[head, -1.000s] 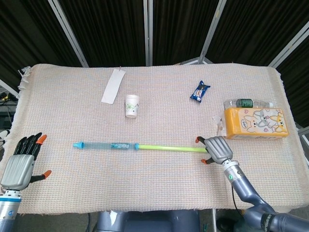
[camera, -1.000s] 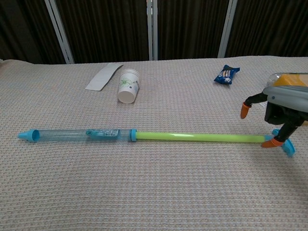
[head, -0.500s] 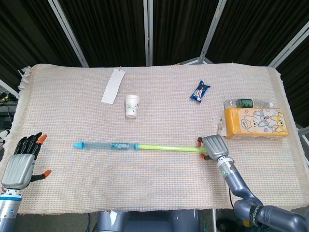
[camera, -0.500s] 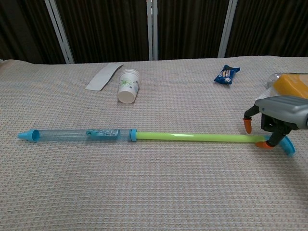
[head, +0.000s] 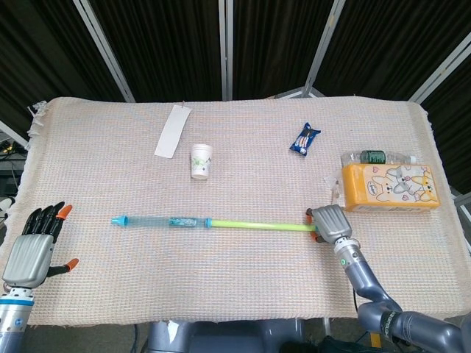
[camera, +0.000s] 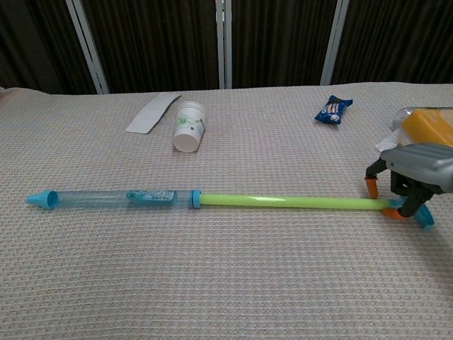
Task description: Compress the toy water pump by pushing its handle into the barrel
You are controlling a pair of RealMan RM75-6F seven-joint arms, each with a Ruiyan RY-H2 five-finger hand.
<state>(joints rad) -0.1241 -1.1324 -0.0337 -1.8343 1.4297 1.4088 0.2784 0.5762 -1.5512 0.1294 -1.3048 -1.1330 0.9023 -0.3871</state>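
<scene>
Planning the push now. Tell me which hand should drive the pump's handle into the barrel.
The right hand. Its fingers straddle the handle end of the green plunger rod, in line with the clear barrel. The left hand hangs open at the table's near-left edge, away from the toy water pump.

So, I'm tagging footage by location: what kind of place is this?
Probably a robot test setup: a table under woven cloth, dark curtain panels behind, and odd props such as a toy pump and paper cup.
</scene>
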